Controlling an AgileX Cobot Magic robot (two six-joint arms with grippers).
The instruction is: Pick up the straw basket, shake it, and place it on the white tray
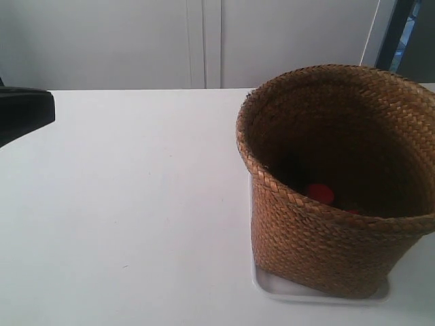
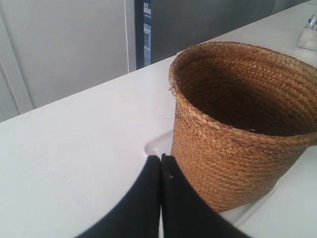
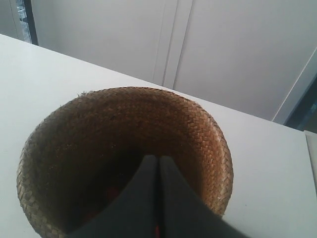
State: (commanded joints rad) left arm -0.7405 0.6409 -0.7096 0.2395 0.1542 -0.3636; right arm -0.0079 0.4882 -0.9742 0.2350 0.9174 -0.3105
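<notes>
Straw basket (image 1: 319, 251) stands on the white tray (image 1: 272, 285); I see the left gripper (image 2: 160, 158) and the right gripper (image 3: 158, 158) closed, holding nothing.

It looks like a plain office or lab room: white table (image 1: 136, 204), pale cabinet doors (image 1: 102, 41) behind.

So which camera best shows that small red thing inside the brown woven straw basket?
The exterior view: the small red thing shows plainly, low inside the brown woven straw basket. The right wrist view gives only faint red glimpses beside the shut right gripper. The left wrist view's angle hides the basket's bottom.
</notes>
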